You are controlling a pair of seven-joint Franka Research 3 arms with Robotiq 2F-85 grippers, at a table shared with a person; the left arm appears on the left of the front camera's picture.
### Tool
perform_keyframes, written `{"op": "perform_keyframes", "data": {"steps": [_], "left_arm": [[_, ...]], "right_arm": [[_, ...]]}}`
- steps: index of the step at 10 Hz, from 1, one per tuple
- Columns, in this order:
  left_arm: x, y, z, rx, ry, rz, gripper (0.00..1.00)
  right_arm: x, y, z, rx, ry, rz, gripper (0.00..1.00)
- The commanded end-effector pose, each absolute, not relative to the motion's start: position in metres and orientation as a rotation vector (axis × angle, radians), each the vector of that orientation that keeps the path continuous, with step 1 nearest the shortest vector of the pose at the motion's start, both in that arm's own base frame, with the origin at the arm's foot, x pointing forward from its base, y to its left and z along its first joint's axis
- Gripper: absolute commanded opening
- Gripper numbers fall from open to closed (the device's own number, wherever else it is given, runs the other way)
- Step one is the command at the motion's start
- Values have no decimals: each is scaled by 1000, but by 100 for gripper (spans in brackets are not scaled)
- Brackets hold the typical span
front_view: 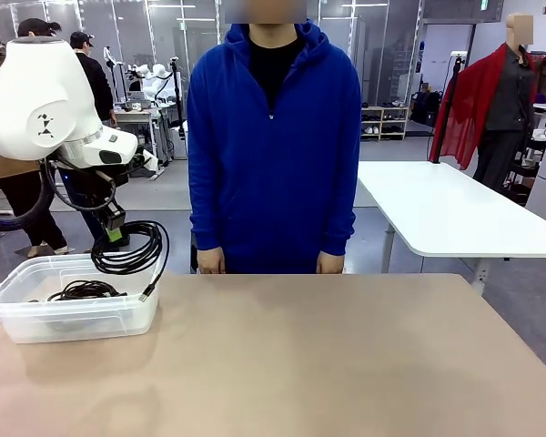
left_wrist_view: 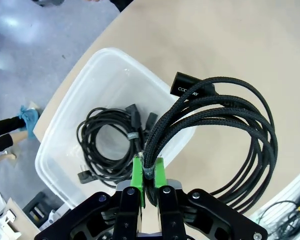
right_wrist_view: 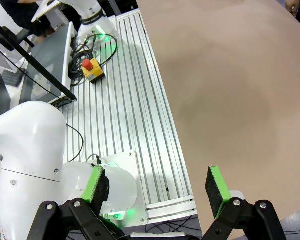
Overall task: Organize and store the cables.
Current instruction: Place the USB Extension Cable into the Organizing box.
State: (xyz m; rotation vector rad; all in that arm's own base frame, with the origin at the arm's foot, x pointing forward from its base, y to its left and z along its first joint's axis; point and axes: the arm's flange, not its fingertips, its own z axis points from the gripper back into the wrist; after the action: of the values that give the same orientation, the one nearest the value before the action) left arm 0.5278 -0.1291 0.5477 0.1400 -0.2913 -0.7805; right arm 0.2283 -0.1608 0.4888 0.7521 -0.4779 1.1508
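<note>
Plug ends of the coiled cable [left_wrist_view: 110, 145] lying in the clear bin [front_view: 82, 319] at the front view's lower left are hard to make out through the plastic. Behind the tan table [front_view: 328, 355] stands a person in a blue hoodie [front_view: 273, 137], hands at the far edge. Above the bin, the left gripper [left_wrist_view: 148, 176] points down, fingers clamped on a braided cable coil [left_wrist_view: 225, 135] that hangs clear of it. In the right wrist view, the right gripper [right_wrist_view: 157, 186] has its fingers spread wide, holding nothing.
</note>
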Motion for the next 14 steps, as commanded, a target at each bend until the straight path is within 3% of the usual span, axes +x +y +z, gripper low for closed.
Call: {"op": "perform_keyframes", "data": {"steps": [1, 9, 14], "left_arm": [[550, -110, 549, 170, -295, -725, 11], [615, -50, 506, 183, -194, -468, 11], [635, -20, 440, 197, -99, -394, 11]], "right_arm": [[229, -161, 492, 756, -487, 1151, 100], [229, -161, 492, 756, -487, 1151, 100], [229, -161, 492, 756, -487, 1151, 100]]}}
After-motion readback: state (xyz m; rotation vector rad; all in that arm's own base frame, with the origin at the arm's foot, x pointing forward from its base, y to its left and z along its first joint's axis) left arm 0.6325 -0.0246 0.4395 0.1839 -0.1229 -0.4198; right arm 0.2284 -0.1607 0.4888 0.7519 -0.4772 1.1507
